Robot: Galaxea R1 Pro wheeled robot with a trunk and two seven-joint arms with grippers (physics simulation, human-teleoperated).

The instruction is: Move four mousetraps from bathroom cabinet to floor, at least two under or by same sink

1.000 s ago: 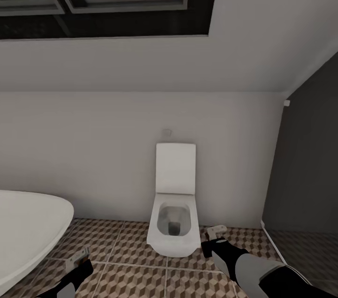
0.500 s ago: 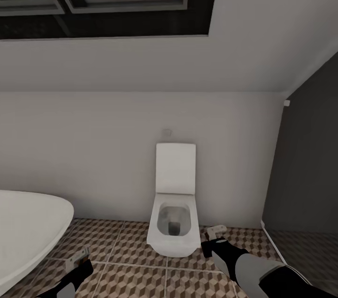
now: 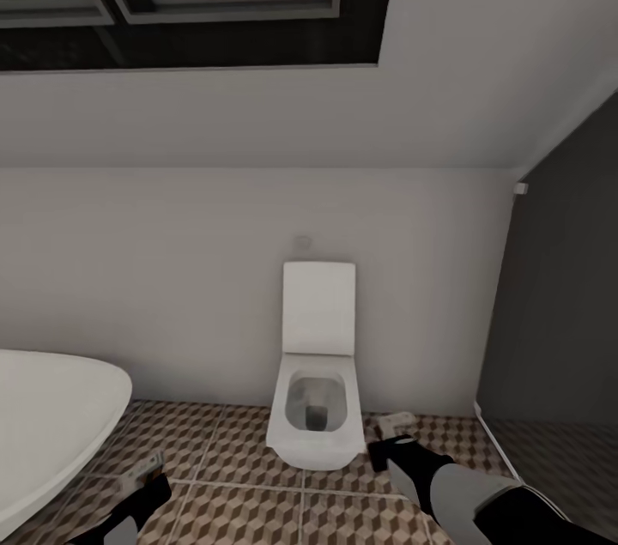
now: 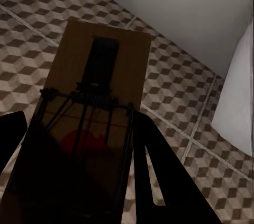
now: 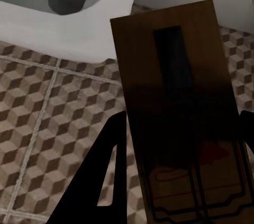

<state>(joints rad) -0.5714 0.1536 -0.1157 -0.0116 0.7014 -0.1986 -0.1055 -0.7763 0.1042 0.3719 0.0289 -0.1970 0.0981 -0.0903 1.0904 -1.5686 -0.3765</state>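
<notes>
Mousetraps (image 4: 90, 102) (image 5: 177, 91) clamped in both grippers, bathroom floor (image 3: 257, 519) open ahead

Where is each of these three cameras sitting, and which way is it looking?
Head view: on the robot's head, facing the toilet and bathtub; both arms show low.
Left wrist view: beside the left gripper, looking at its mousetrap over the bathroom floor.
Right wrist view: beside the right gripper, looking at its mousetrap.
Head and right wrist views share the toilet.
</notes>
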